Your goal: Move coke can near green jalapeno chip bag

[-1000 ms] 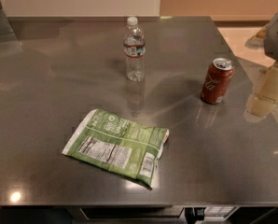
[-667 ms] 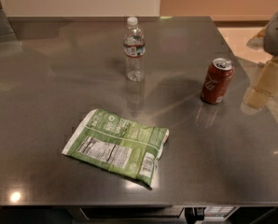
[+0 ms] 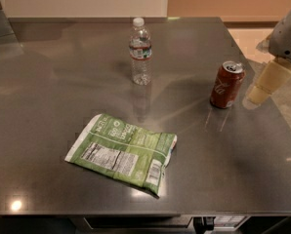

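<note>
The red coke can [image 3: 227, 85] stands upright on the right part of the grey table [image 3: 48, 101]. The green jalapeno chip bag [image 3: 122, 152] lies flat near the table's front centre, label side up, well to the left of and nearer than the can. My gripper [image 3: 259, 92] hangs at the right edge of the view, just right of the can and level with it, not touching it. It holds nothing that I can see.
A clear plastic water bottle [image 3: 141, 51] stands upright at the back centre of the table. The table's right edge [image 3: 277, 116] runs just under the gripper, with the floor beyond it. A wall lies behind the table.
My gripper has moved a little left and down, closer to the coke can. The can, bag and bottle have not moved.
</note>
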Motion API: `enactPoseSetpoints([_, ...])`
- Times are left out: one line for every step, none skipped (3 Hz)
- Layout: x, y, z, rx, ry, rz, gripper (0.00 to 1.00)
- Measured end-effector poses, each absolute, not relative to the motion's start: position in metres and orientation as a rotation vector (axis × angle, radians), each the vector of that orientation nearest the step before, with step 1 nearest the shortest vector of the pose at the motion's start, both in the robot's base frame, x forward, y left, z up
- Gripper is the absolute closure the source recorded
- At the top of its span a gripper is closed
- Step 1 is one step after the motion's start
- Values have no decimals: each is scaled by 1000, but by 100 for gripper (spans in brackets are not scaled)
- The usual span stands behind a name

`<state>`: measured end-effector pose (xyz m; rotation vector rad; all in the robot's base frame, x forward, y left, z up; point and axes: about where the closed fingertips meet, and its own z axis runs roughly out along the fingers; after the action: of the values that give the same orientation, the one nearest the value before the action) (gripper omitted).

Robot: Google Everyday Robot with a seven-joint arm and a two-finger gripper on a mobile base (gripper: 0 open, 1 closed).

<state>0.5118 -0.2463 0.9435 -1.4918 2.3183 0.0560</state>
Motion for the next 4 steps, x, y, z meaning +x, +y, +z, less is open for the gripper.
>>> enactPoseSetpoints([532, -247, 931, -1443, 2310, 87, 0])
enactPoseSetpoints([547, -243, 922, -1417, 2297, 114, 0])
enactPoseSetpoints([559, -237, 912, -1397, 2286, 151, 0])
enactPoseSetpoints([567, -234, 903, -1389, 2289, 177, 0])
